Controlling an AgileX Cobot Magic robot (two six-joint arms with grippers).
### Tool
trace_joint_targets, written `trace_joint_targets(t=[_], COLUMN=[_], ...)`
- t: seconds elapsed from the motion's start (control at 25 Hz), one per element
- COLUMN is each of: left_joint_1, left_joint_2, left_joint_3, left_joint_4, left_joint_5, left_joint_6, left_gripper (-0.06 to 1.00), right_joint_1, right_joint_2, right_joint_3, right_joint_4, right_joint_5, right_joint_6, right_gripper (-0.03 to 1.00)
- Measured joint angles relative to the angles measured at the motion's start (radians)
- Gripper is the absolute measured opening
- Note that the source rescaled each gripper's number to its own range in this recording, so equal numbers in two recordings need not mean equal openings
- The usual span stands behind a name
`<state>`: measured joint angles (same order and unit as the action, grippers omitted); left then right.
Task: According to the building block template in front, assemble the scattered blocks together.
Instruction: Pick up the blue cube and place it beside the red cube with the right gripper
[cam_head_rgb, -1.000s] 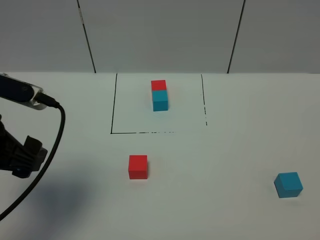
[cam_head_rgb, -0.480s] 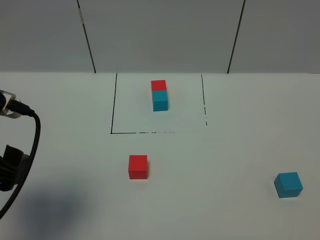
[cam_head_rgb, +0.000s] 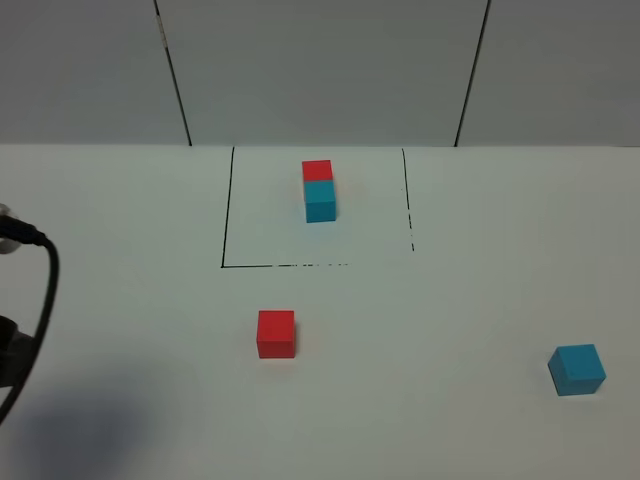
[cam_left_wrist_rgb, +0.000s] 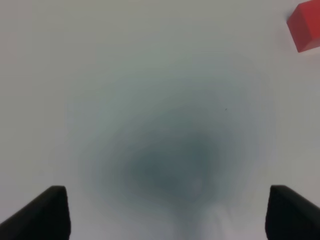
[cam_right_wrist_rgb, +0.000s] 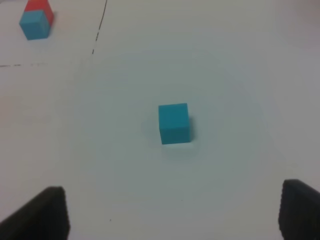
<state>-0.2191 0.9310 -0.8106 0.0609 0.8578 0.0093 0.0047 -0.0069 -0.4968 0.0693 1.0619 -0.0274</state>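
My left pincer (cam_left_wrist_rgb: 169, 214) and right pincer (cam_right_wrist_rgb: 172, 214) both gape, empty. The small matte cyan cube (cam_right_wrist_rgb: 174, 123) lies near right, ahead of the right one; the small matte red cube (cam_head_rgb: 276, 333) lies near centre-left, well apart. Light and rigid, I judge: pinch opposite flat faces.

Red block (cam_left_wrist_rgb: 304, 31) partly beyond the left wrist view's edge; left arm (cam_head_rgb: 8, 350) mostly outside the high view.

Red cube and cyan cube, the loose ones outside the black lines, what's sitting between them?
Nothing. In the exterior high view, only bare white table stretches between the loose red cube and the loose cyan cube.
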Motion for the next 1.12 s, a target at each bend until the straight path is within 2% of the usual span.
trace_joint_targets(t=[0.12,0.28,0.48,0.84,1.12], left_joint_1=[0.072,0.101,0.140,0.171,0.210], left_joint_2=[-0.069,-0.145,-0.243,-0.495,-0.678], left_joint_3=[0.000,0.000,0.011,0.207,0.255], left_joint_4=[-0.043,-0.108,-0.130,-0.151,-0.165], left_joint_5=[0.000,0.041,0.077,0.057,0.059], left_joint_6=[0.039,0.108,0.122,0.170,0.171], left_gripper=[0.69,0.69,0.69,0.69,0.68], right_joint_1=[0.000,0.000,0.000,0.000,0.000], right_joint_2=[0.000,0.000,0.000,0.000,0.000], right_joint_3=[0.000,0.000,0.000,0.000,0.000], right_joint_4=[0.000,0.000,0.000,0.000,0.000], right_joint_5=[0.000,0.000,0.000,0.000,0.000], right_joint_6=[0.000,0.000,0.000,0.000,0.000], right_gripper=[0.69,0.69,0.69,0.69,0.69])
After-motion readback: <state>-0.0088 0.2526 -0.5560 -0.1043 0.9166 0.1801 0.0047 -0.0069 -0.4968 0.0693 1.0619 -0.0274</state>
